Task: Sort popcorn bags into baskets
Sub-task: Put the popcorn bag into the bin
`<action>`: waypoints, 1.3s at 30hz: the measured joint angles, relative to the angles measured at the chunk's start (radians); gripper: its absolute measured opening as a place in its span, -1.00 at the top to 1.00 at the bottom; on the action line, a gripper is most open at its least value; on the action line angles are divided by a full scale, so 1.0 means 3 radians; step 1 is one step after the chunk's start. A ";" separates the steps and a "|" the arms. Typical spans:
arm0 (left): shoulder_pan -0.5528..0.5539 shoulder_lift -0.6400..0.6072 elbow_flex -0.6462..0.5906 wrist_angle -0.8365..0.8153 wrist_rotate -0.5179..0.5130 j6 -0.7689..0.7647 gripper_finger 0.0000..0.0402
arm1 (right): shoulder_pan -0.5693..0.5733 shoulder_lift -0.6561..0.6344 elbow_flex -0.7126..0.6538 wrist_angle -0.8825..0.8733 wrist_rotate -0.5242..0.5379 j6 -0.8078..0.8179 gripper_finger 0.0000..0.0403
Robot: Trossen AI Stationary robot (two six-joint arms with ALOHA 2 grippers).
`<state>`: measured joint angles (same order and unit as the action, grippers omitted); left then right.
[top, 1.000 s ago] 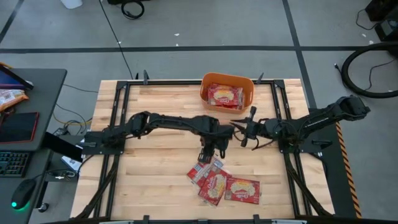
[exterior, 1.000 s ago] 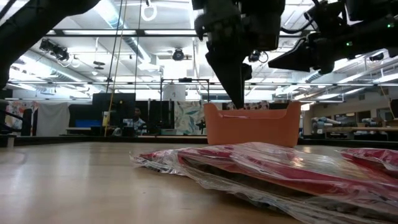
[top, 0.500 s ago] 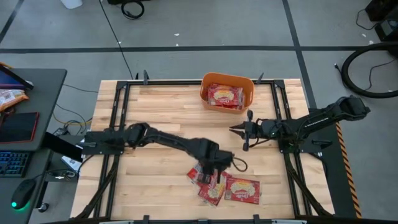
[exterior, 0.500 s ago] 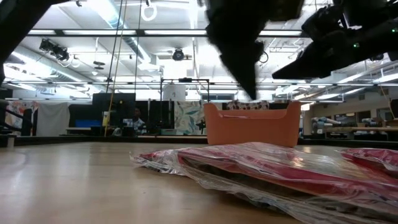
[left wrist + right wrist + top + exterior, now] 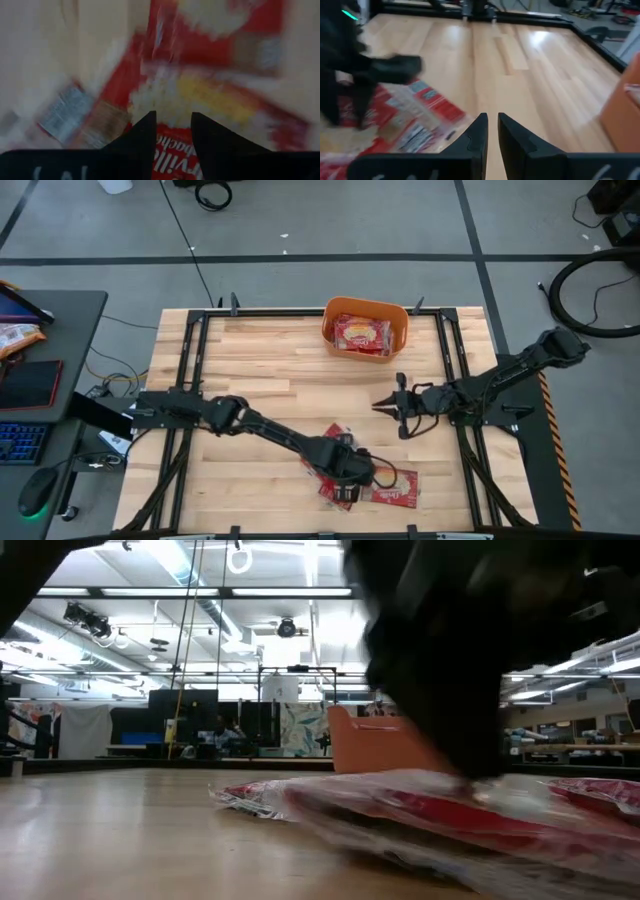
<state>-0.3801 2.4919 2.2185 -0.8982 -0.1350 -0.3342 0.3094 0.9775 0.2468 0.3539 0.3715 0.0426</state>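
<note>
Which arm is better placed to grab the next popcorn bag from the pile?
Left. The left gripper is down on the pile of popcorn bags, fingers apart. The right gripper hangs over bare table between the pile and the basket.

Both of your arms are dark, near-black machines built from slim tubular links joined by chunkier rounded joint housings. Each is mounted on a black frame rail at its own edge of the wooden table (image 5: 250, 360). The left arm (image 5: 270, 435) thickens into a blocky wrist housing, with a thin black cable looping out beside it. The left gripper (image 5: 172, 132) ends in two flat, matte black fingers that taper to blunt tips, and faint pale lettering shows on the body below them. The right arm (image 5: 500, 380) has the same dark finish, and the right gripper (image 5: 492, 131) carries two matching black fingers with stepped, angular inner edges.
</note>
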 joint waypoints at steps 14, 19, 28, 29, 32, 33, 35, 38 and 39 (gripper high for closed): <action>0.0027 -0.0022 -0.0006 -0.1577 -0.0694 -0.0803 0.37 | 0.0513 0.0006 0.0000 -0.0054 -0.0022 0.0109 0.76; -0.0070 -0.0181 0.0003 -0.1453 -0.0654 -0.0940 0.37 | 0.0652 0.0006 0.0000 -0.0068 0.0000 0.0126 0.76; -0.0463 -0.0166 -0.0004 -0.1484 -0.1000 0.0803 0.35 | 0.0814 0.0008 0.0000 -0.0049 0.0002 0.0192 0.76; -0.0503 -0.0134 -0.0005 -0.1493 -0.1138 0.0988 0.34 | 0.0833 0.0008 0.0000 -0.0040 0.0002 0.0207 0.76; -0.0575 -0.0075 -0.0005 -0.1639 -0.1412 0.1299 0.28 | 0.0889 0.0008 0.0000 -0.0040 0.0003 0.0225 0.76; -0.0572 -0.0054 -0.0005 -0.1712 -0.1419 0.1328 0.25 | 0.0908 0.0008 0.0000 -0.0037 0.0002 0.0228 0.76; -0.0564 -0.0022 -0.0004 -0.1877 -0.1400 0.1327 0.21 | 0.0947 0.0008 0.0000 -0.0044 0.0003 0.0236 0.76; -0.0534 0.0043 -0.0005 -0.2038 -0.1453 0.1327 0.16 | 0.0996 0.0008 0.0000 -0.0038 0.0003 0.0236 0.76; -0.0532 0.0047 -0.0007 -0.2067 -0.1487 0.1329 0.14 | 0.1009 0.0008 0.0000 -0.0033 0.0003 0.0234 0.76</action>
<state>-0.5396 2.5059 2.2163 -1.5183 -0.5812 0.0645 0.6120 0.9798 0.2466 0.3439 0.3725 0.1128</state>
